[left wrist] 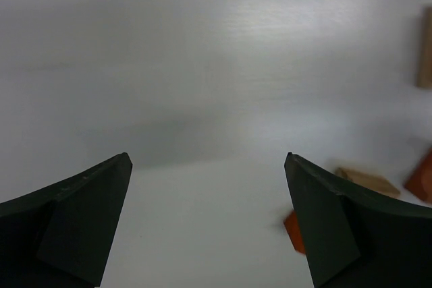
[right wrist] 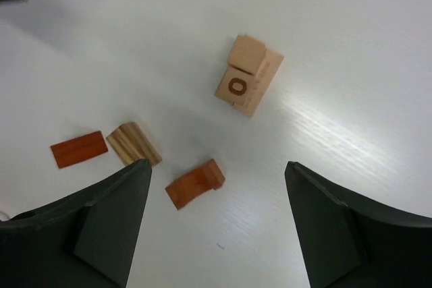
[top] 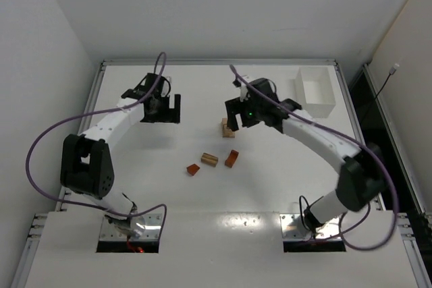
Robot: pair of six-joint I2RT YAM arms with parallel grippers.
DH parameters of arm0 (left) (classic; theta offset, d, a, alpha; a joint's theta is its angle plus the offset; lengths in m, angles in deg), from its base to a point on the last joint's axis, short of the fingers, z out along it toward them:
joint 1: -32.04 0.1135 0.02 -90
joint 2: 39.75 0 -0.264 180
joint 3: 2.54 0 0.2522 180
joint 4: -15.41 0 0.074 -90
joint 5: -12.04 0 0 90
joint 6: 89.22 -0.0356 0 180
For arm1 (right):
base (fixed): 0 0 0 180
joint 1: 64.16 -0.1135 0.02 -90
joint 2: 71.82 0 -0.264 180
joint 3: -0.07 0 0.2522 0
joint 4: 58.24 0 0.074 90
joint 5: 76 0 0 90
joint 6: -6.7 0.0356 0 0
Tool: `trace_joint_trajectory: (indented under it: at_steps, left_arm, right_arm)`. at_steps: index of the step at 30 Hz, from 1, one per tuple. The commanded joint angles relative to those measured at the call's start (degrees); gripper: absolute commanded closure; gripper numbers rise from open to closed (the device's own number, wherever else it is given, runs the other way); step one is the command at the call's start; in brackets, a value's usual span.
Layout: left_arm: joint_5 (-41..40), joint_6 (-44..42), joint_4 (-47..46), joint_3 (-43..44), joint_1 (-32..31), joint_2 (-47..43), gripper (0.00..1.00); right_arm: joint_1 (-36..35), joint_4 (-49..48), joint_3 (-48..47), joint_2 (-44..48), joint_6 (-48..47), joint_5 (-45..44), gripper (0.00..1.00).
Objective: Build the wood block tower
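Right gripper (agape) near wood block tower

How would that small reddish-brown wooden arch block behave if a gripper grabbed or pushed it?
The reddish-brown wooden arch block looks solid, so probably rigid and light. Its flat faces suggest it would slide, not roll. The curved hollow may make gripping across that side less secure.

Bare tabletop is left on every side of the small stack; nearer the bases, passage is narrowed by a red slab, a striped block and an arch piece.
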Motion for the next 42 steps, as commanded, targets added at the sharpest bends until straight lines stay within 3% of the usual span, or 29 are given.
trace_joint_trajectory:
  at_steps: [1,4,9,16,20,30,38,42]
  left_arm:
    - [16.23,-12.59,-1.14,-2.0,-3.17,-6.56,0.05]
    - [23.2,-21.81,0.7,-0.27,-7.82,-6.57,0.06]
    - [28.06,-40.97,12.03,5.98,-15.3,0.71,0.14]
    - [26.93,-60.39,20.04,9.95,-23.65,6.15,0.25]
    - [26.39,-65.68,20.58,8.72,-25.5,7.4,0.28]
    - [24.46,-75.8,10.74,2.4,-26.56,6.78,0.36]
    - [25.6,-76.33,4.23,2.39,-26.56,9.6,0.41]
    - [26.92,-77.47,5.98,3.09,-27.69,11.62,0.44]
  right_arm:
    - [2.07,-3.36,5.07,13.84,-10.69,-0.15,0.23]
    - [4.09,-1.24,8.07,20.26,-18.59,-2.7,0.23]
    - [7.7,-0.19,14.23,32.23,-31.69,-5.51,0.23]
    - [11.56,3.59,16.87,40.31,-34.17,-9.03,0.23]
    - [16.66,5.7,16.87,42.69,-33.02,-8.42,0.23]
    - [23.7,7.9,16.87,44.98,-31.88,-6.57,0.23]
    - [26.95,8.51,16.87,44.98,-31.35,-5.52,0.23]
    - [28.1,9.13,16.87,44.98,-31.35,-5.52,0.23]
